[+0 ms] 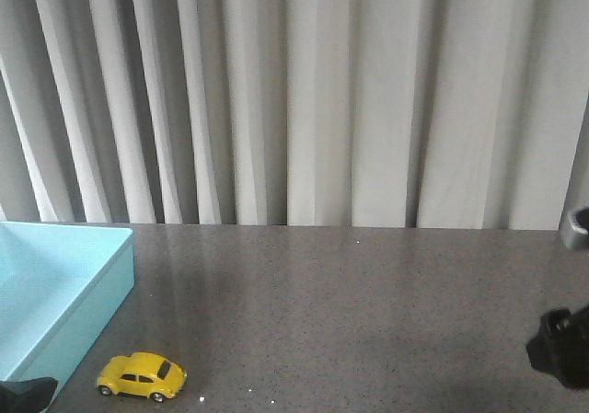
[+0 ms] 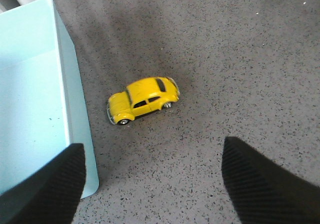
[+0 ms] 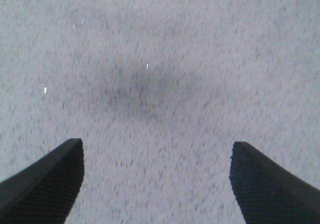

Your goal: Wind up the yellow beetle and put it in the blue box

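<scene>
The yellow beetle (image 1: 141, 376) stands on its wheels on the grey table, near the front left, just right of the blue box (image 1: 87, 289). In the left wrist view the beetle (image 2: 143, 100) sits beside the box wall (image 2: 75, 99), ahead of my left gripper (image 2: 152, 179), which is open and empty with its jaws wide apart. Only a dark tip of the left gripper (image 1: 26, 395) shows in the front view. My right gripper (image 3: 157, 176) is open and empty over bare table, at the far right edge of the front view (image 1: 563, 349).
The grey speckled table (image 1: 368, 312) runs back to a pleated pale curtain (image 1: 304, 91). The box interior (image 2: 25, 99) holds nothing that I can see. A few small white specks lie on the table.
</scene>
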Robot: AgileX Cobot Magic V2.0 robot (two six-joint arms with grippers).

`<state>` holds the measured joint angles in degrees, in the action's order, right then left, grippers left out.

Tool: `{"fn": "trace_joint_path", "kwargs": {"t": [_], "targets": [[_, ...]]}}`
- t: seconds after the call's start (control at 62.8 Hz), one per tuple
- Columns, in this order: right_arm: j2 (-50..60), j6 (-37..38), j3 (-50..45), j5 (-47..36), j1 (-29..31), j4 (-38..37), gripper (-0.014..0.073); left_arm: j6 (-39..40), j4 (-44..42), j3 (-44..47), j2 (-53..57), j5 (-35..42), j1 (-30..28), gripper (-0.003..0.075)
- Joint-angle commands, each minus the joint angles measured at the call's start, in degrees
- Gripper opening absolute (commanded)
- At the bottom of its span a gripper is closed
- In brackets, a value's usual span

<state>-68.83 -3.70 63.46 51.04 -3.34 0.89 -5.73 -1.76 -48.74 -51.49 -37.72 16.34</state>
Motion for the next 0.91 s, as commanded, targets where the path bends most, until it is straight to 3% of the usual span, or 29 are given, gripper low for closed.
{"fn": "trace_joint_path", "kwargs": {"t": [0.0,0.191,0.414,0.605,0.764,0.892], "targets": [[5.7,0.2,-5.4,-5.0,-0.1,-0.4,0.0578,0.1,0.0,-2.0,0.2,4.8,0.5,0.0539],[13.8,0.4,-16.2,-7.4,-0.1,-0.3,0.0578,0.1,0.0,-2.0,0.2,5.4,0.5,0.0539],[19.5,1.2,-20.0,-10.0,-0.1,-0.2,0.0578,-1.8,0.1,-2.2,-4.4,4.1,0.5,0.0539],[20.7,1.2,-20.0,-9.7,-0.1,-0.3,0.0578,-10.7,0.2,-8.1,-13.7,-0.1,0.5,0.0539],[20.7,1.2,-20.0,-9.3,-0.1,-0.3,0.0578,-24.7,0.2,-15.7,-22.0,-3.4,0.5,0.0539],[20.7,1.2,-20.0,-9.3,-0.1,-0.3,0.0578,-31.3,0.7,-21.4,-28.8,-7.0,0.3,0.0539]]}}
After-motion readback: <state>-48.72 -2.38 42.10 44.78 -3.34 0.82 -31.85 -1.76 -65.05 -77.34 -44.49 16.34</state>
